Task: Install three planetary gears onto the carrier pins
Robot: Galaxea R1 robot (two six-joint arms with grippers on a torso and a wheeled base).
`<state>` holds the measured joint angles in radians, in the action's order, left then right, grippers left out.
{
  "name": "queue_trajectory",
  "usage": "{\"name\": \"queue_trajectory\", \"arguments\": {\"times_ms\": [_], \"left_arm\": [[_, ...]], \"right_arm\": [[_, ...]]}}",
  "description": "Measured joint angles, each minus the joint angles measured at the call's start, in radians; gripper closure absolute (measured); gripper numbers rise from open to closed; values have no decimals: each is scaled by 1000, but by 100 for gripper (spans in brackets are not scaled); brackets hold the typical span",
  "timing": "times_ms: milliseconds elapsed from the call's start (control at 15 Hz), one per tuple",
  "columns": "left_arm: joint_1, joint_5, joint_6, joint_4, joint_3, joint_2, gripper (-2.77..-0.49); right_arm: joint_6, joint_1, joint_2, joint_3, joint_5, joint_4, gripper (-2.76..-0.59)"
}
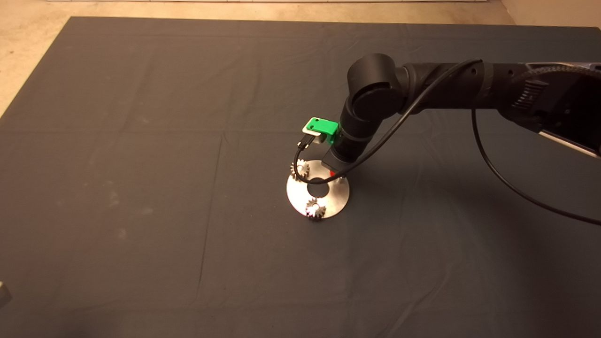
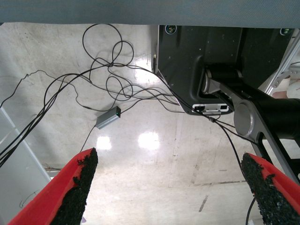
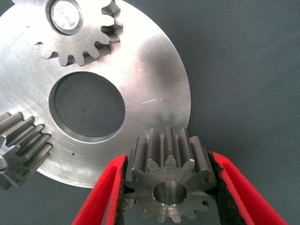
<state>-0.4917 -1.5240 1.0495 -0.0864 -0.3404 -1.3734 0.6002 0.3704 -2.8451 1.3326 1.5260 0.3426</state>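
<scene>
The shiny round disc (image 1: 328, 203) lies mid-mat. Two planetary gears sit on carrier pins: one at the far left of the disc (image 1: 299, 168), one at its near edge (image 1: 315, 209). My right gripper (image 1: 334, 174) hangs over the disc's far right rim. In the right wrist view it (image 3: 168, 159) is shut on the third gear (image 3: 168, 180), held upright over the rim of the disc (image 3: 150, 93). One seated gear (image 3: 77, 42) shows its pin top (image 3: 65, 16); the other (image 3: 18, 150) is at the edge. The third pin is hidden. My left gripper (image 2: 168, 157) is open, parked off the mat.
The dark mat (image 1: 141, 188) spreads wide around the disc. A black cable (image 1: 497, 173) loops from the right arm over the mat. The left wrist view shows floor cables (image 2: 112, 79) and the robot base (image 2: 220, 56).
</scene>
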Motion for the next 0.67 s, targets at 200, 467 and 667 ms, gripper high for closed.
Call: {"name": "queue_trajectory", "arguments": {"times_ms": [200,467,667], "left_arm": [[0,0,0,0,0,0,-217],[0,0,0,0,0,0,-217],[0,0,0,0,0,0,-217]], "right_arm": [[0,0,0,0,0,6,-107],[0,0,0,0,1,6,-106],[0,0,1,0,1,4,-107]]}}
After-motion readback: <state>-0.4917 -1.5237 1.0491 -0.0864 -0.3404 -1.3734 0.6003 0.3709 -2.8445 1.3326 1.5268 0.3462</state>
